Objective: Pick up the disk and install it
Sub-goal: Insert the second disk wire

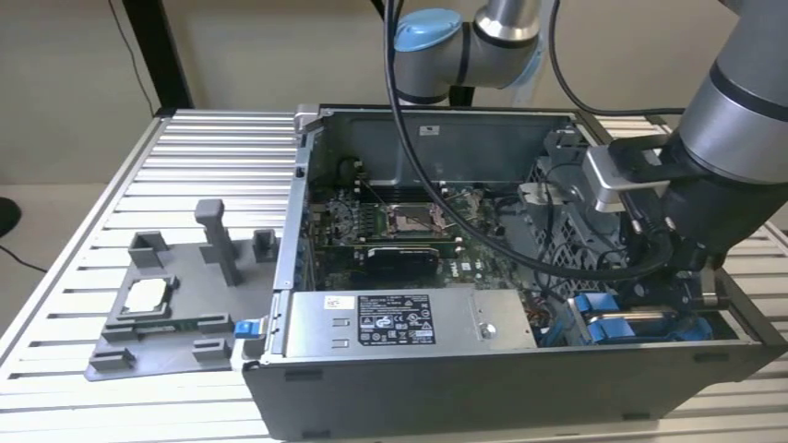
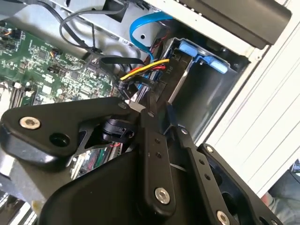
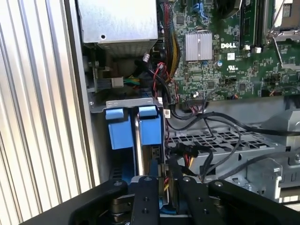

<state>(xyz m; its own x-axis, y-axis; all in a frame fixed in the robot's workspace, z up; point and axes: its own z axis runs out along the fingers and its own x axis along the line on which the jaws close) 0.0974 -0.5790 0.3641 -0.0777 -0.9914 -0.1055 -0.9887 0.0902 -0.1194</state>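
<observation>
The disk [image 3: 150, 131] stands on edge in the drive bay at the case's front corner, on the exterior view's right. Its blue carrier bracket [image 2: 187, 48] shows at the end far from the wrist. My gripper [image 3: 164, 182] sits over the disk's near end, one black finger [image 3: 143, 197] on each side, open. The fingers [image 2: 151, 123] stand open around a thin grey metal edge in the second wrist view. In the exterior view the arm's wrist [image 1: 640, 185] hangs over the bay [image 1: 640, 325] and hides the gripper.
A second blue carrier [image 3: 117, 131] sits right beside the disk. Yellow, red and black cables [image 2: 145, 68] run close to the fingers. The grey power supply box [image 1: 394, 318] and motherboard [image 1: 407, 221] fill the case. A grey fixture tray [image 1: 185, 351] holding a silver chip [image 1: 148, 293] lies outside the case on the slatted table.
</observation>
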